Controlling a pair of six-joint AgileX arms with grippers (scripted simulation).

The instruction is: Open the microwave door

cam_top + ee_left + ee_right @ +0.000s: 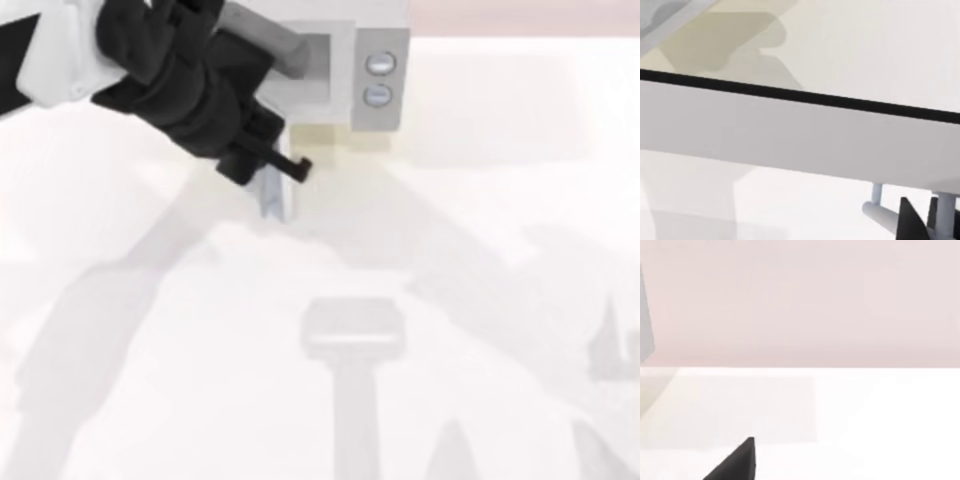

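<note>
The microwave (385, 40) stands at the table's far edge, near the middle, with its pale interior (318, 72) exposed and the two-knob panel (378, 80) on its right. The microwave door (284, 192) is swung out toward the table's front. In the left wrist view the door (790, 135) is a broad pale panel with a black edge, and its grey bar handle (880, 212) sits low. My left gripper (290, 168) (924, 220) is shut on that handle. My right gripper (742, 460) shows only as a dark wedge, away from the microwave.
The white table (480, 260) spreads in front of the microwave, crossed by arm shadows. A pinkish wall (800, 300) runs behind it. My left arm's black wrist (190, 90) covers the microwave's left side.
</note>
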